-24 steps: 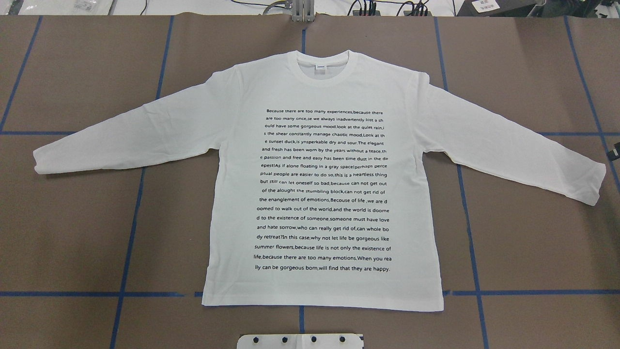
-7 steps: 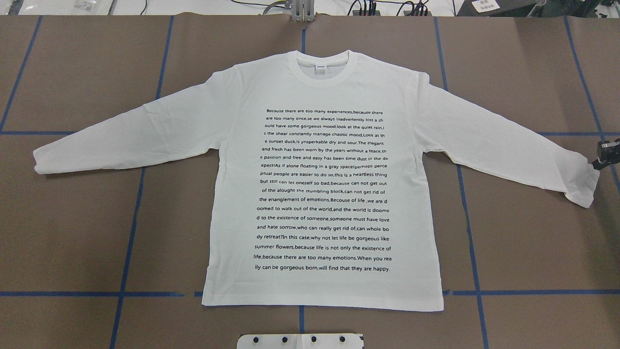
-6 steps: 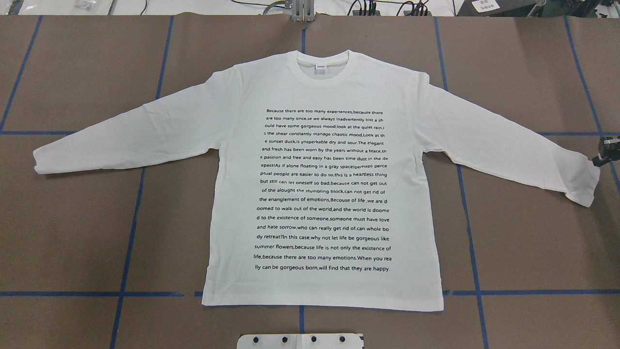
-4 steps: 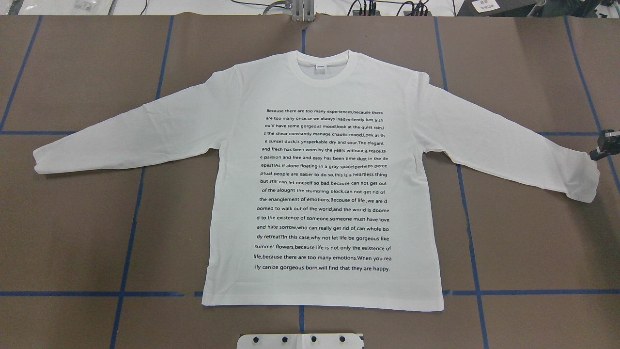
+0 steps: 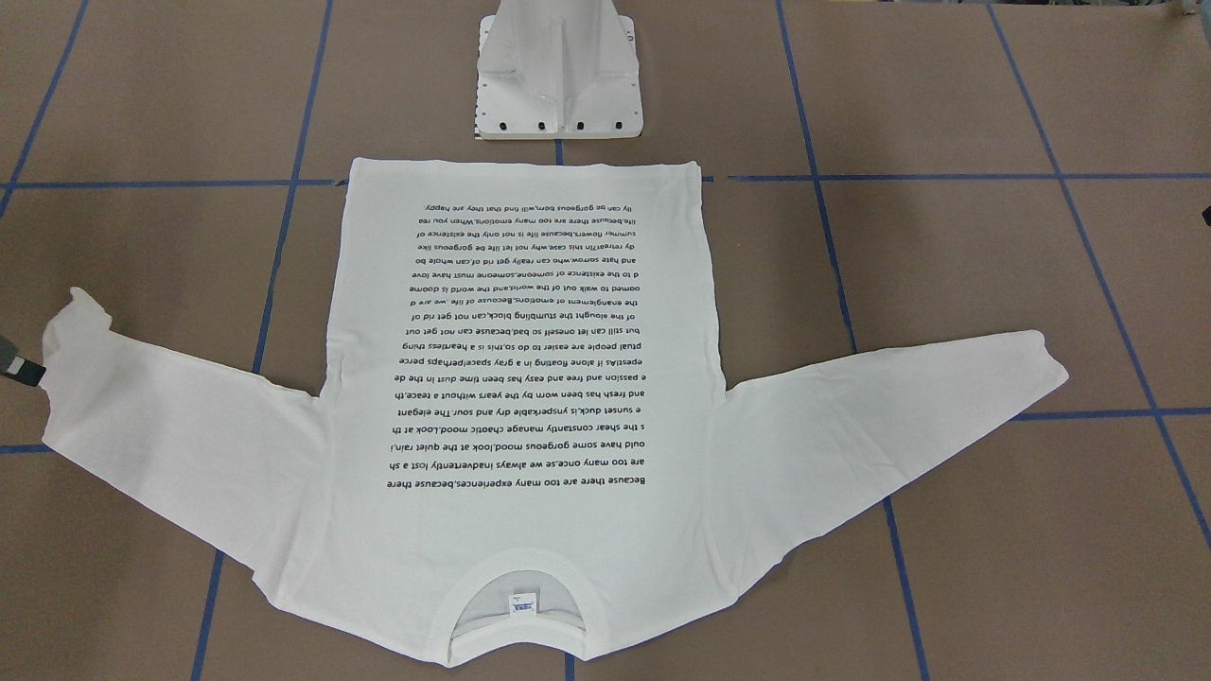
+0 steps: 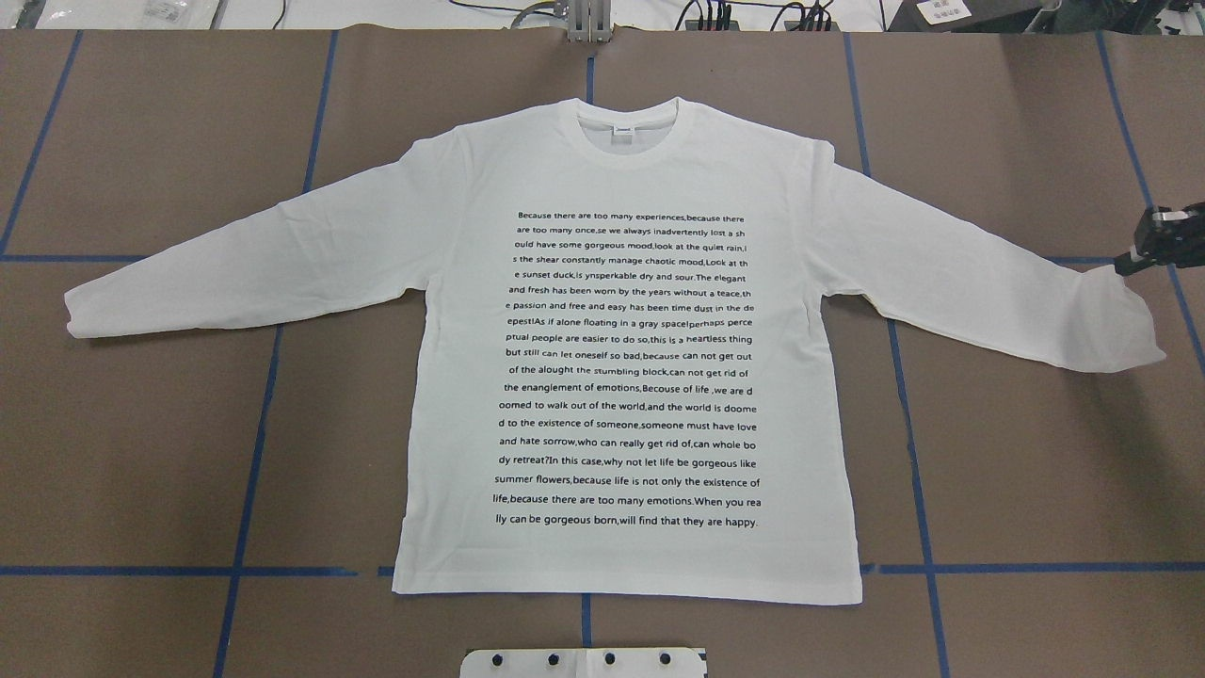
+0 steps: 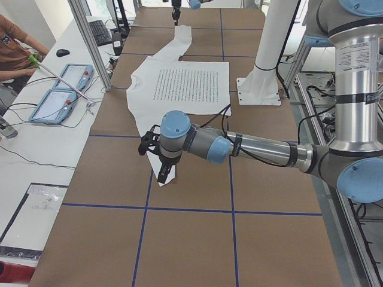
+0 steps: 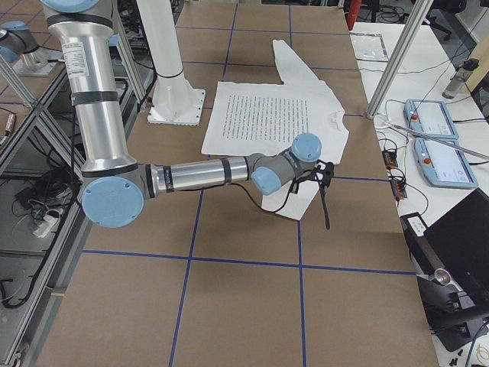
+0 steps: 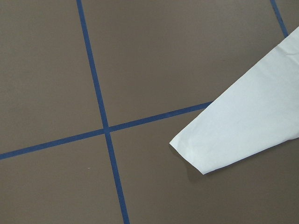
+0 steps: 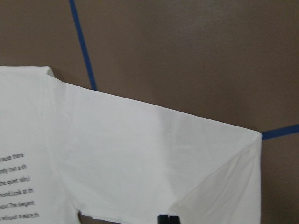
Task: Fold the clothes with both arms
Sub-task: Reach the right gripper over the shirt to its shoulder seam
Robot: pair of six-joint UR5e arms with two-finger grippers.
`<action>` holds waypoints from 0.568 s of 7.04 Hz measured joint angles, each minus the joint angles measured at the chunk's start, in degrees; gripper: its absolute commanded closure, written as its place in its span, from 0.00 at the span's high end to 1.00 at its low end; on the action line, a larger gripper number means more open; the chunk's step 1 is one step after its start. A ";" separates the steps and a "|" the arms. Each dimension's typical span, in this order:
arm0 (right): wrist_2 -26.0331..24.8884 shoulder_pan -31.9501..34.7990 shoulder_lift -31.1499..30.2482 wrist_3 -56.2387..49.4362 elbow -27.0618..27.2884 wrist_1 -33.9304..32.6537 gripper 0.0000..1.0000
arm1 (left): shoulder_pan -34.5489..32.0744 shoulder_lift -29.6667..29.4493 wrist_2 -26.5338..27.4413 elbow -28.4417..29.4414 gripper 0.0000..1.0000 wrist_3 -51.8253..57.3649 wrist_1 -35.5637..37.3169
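The white long-sleeved shirt [image 6: 621, 169] lies flat and print up on the brown table, collar away from the robot. My right gripper [image 6: 1130, 261] is shut on the cuff [image 6: 1134, 311] of the shirt's right sleeve and holds its far corner raised off the table; it also shows at the left edge of the front-facing view [image 5: 28, 372]. The right wrist view shows the sleeve [image 10: 140, 154]. My left gripper [image 7: 151, 143] hovers near the left sleeve cuff [image 7: 164, 173], which lies flat [image 9: 224, 135]. I cannot tell whether it is open or shut.
The white pedestal base [image 5: 558, 85] stands just behind the shirt's hem. Blue tape lines [image 6: 254, 424] cross the table. A side table with teach pendants [image 7: 60, 89] and an aluminium post [image 7: 90, 42] lines the far edge, with an operator [image 7: 15, 42] beyond.
My right gripper came in from the right edge, closed on the right sleeve cuff and raised it, drawing the cuff inward and away from the robot. The rest of the shirt has not moved.
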 measured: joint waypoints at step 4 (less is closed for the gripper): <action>-17.74 -15.80 29.23 24.43 -9.67 -0.30 0.00 | 0.00 -0.03 -0.32 -0.16 1.00 -0.01 -0.30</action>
